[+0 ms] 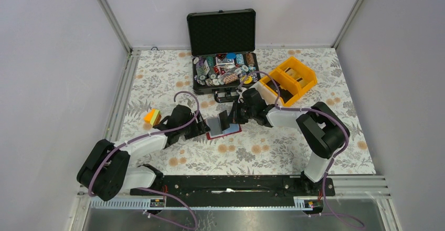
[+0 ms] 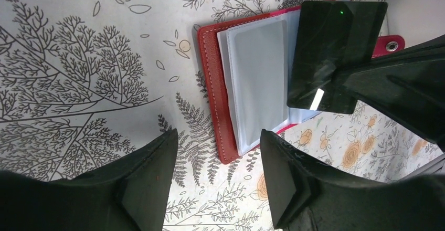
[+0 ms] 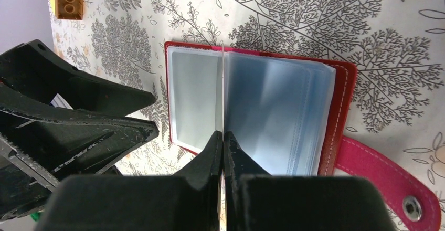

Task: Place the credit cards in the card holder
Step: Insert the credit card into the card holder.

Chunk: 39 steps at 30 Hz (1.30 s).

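a floral cloth (image 1: 262, 152) covers the table, with plain pale walls (image 1: 52, 58) and metal posts (image 1: 110, 16) closing it in on three sides.

the card holder (image 1: 225, 131) lies open and flat on the cloth near the middle. its red cover faces down, its clear sleeves (image 3: 273, 110) are fanned upward, and its snap tab (image 3: 388, 181) sticks out on the side toward the right arm.

behind the card holder stands a black case (image 1: 221, 31) with its lid up, full of poker chips (image 1: 223, 71). behind it and to the right sit two joined yellow bins (image 1: 309, 81). to the left of it, past the left arm, lies a small orange and yellow block (image 1: 152, 116).

both arms lean in over the card holder and hide part of it from above. the right gripper (image 3: 223, 142) has its fingers pressed together on a dark card (image 2: 330, 52), which it holds on edge over the sleeves. whether the lower edge of the card touches a sleeve cannot be told.

the left gripper (image 2: 218, 142) hangs just beside the left edge of the card holder. its fingers are apart with a corner of the card holder showing between them, and one fingertip is close to the red cover.
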Each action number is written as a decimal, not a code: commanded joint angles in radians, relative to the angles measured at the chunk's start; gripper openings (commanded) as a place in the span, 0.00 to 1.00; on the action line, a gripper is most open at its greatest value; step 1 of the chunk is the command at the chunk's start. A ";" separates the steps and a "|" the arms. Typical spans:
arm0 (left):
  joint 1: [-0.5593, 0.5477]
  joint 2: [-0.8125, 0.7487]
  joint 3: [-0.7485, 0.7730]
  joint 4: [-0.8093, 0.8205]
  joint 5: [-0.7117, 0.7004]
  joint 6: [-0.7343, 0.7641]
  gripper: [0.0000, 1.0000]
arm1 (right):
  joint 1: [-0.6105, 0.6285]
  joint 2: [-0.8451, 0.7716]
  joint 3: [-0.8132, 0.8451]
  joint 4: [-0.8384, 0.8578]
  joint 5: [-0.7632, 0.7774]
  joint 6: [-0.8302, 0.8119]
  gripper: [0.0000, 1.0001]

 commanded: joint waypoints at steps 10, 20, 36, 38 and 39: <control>0.003 0.062 0.040 0.080 -0.026 0.035 0.54 | -0.008 0.021 -0.011 0.068 -0.046 0.059 0.00; 0.003 0.093 0.038 0.086 -0.043 0.053 0.50 | -0.007 0.038 -0.040 0.077 -0.027 0.108 0.00; 0.003 0.141 0.032 0.113 -0.035 0.054 0.38 | -0.006 0.079 -0.064 0.113 -0.086 0.161 0.00; 0.004 0.145 0.031 0.115 -0.035 0.053 0.36 | -0.007 0.079 -0.068 0.115 -0.087 0.167 0.00; 0.003 0.146 0.031 0.116 -0.034 0.053 0.35 | -0.006 0.079 -0.069 0.114 -0.087 0.170 0.00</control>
